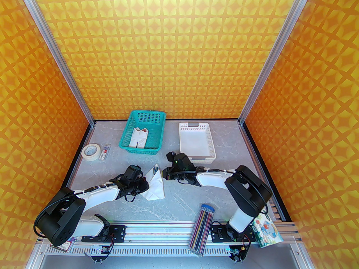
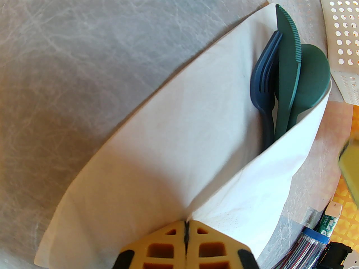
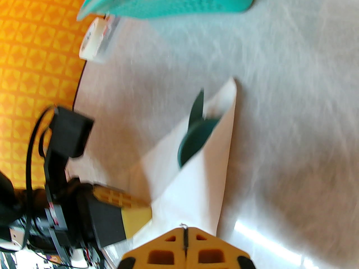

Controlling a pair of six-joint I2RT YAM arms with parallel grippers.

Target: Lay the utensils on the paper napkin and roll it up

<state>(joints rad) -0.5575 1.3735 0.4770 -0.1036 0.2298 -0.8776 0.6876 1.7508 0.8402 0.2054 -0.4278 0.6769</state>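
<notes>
The left gripper is pinched shut on the napkin, at its left side, where the fold's crease runs in between the fingers. The napkin lies mid-worktop between the two arms, folded over the utensils. Their long axis runs away from the arm bases, heads poking out of the far end. The right gripper sits just beside the napkin's right side, closed tight; I cannot tell if any paper is caught in it. Rolling would go across that axis, I reckon, and the left arm, with its hold, looks best placed to lead.
</notes>
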